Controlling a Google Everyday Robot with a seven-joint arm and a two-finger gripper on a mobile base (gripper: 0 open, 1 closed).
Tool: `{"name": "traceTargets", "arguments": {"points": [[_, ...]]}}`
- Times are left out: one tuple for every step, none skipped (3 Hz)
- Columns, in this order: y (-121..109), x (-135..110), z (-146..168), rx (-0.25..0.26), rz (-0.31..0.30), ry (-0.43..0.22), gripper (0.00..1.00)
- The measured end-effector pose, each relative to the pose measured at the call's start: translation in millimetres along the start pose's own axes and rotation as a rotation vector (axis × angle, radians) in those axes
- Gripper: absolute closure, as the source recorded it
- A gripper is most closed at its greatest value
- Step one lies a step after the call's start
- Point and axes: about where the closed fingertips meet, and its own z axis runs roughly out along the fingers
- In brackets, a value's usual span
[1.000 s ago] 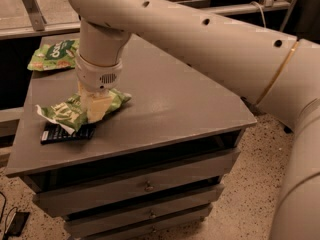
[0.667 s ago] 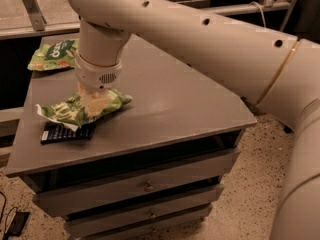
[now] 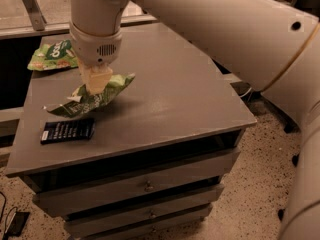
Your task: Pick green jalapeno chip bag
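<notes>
The green jalapeno chip bag (image 3: 100, 97) is a wrinkly lime-green foil bag with a whitish ragged end at its left. It hangs tilted just above the grey cabinet top (image 3: 170, 79), left of the middle. My gripper (image 3: 96, 82) comes down from above on the big cream arm and is shut on the bag's upper middle. The fingertips are buried in the foil. The bag's left end droops toward a small flat black packet (image 3: 67, 130) without touching it.
A flatter green bag with chip pictures (image 3: 52, 55) lies at the cabinet's far left corner. The cabinet has drawers (image 3: 147, 186) below its front edge. My arm (image 3: 235, 29) spans the upper right. Speckled floor lies all around.
The chip bag has come up off the cabinet top and away from the black packet it overlapped. The gripper has risen with it.
</notes>
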Motion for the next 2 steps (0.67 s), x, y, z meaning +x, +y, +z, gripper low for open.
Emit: {"name": "traceTargets", "arguments": {"points": [[-6.9, 11.9, -67.9, 0.096, 0.025, 0.107, 1.0], [-6.9, 11.9, -67.9, 0.096, 0.025, 0.107, 1.0]]}}
